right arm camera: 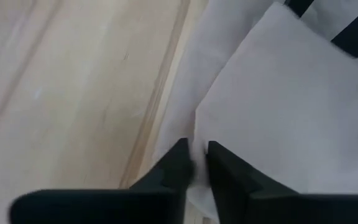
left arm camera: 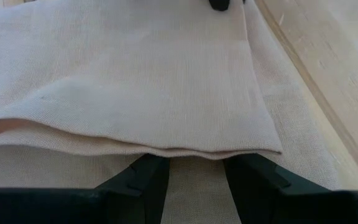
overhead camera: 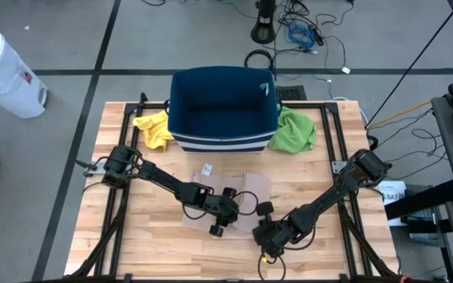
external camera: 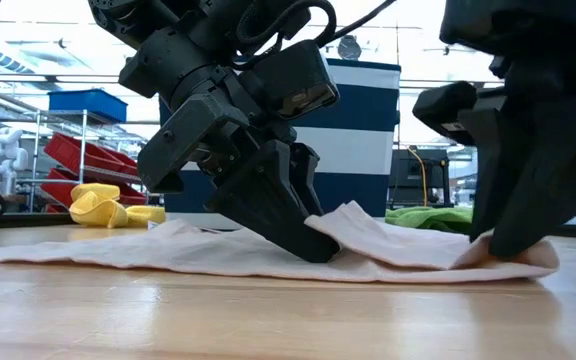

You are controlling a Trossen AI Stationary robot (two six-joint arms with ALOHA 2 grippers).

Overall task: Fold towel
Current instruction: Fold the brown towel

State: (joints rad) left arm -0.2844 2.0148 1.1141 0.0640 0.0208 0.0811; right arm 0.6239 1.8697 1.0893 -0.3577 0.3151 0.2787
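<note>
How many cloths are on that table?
3: a beige towel at the front under both arms, a yellow cloth left of the blue bin, a green cloth right of it. The bin may hide more.

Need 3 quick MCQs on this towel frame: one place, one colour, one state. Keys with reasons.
1. Where is the green cloth?
A. at the blue bin's right
B. inside the bin
C. under the left gripper

2. What colour is the towel being folded?
A. yellow
B. pale beige
C. green

3. How is the right gripper?
A. raised well above the table
B. wide open on bare wood
C. pinching the towel's edge

Key: 1 A, the high view shows it beside the blue bin. 2 B, seen in all views. 3 C, cloth sits between nearly closed fingers.
</note>
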